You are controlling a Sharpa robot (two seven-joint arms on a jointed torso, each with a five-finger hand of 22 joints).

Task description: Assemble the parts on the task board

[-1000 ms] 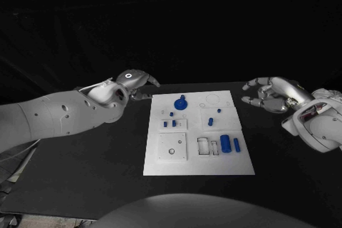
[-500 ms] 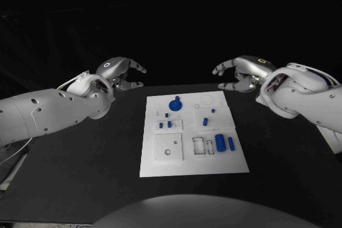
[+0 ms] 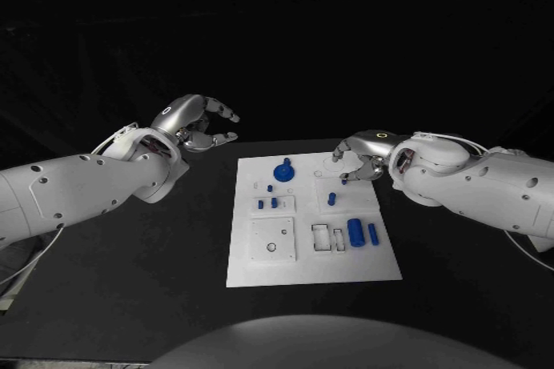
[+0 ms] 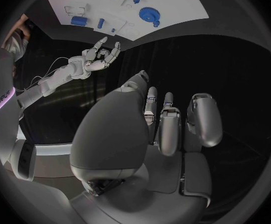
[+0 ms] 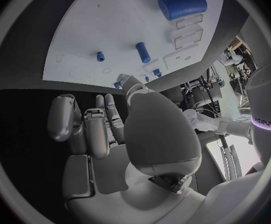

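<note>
The white task board (image 3: 314, 269) lies in the middle of the black table. On it are a blue gear (image 3: 283, 173) at the far left, four small blue pegs (image 3: 268, 202), a blue pin (image 3: 331, 198) and a thick blue cylinder (image 3: 357, 231) beside a thinner blue bar (image 3: 371, 234). My left hand (image 3: 198, 121) hovers off the board's far left corner, fingers apart, holding nothing. My right hand (image 3: 359, 158) hangs over the board's far right corner, fingers pointing down, nothing in them. The right wrist view shows the right hand's fingers (image 5: 104, 117) against the dark area beside the board (image 5: 110, 25), with the cylinder (image 5: 182, 5) and pin (image 5: 143, 52) beyond.
Pale rectangular recesses (image 3: 329, 237) sit beside the cylinder, and a square plate with a hole (image 3: 277, 239) lies at the board's near left. In the left wrist view, the left hand (image 4: 163, 129) faces the board (image 4: 173, 0), gear (image 4: 150, 16) and right hand (image 4: 99, 59).
My right arm has swung in from the right and lowered its hand over the board's far right corner. My left hand has lifted away from the board's far left edge.
</note>
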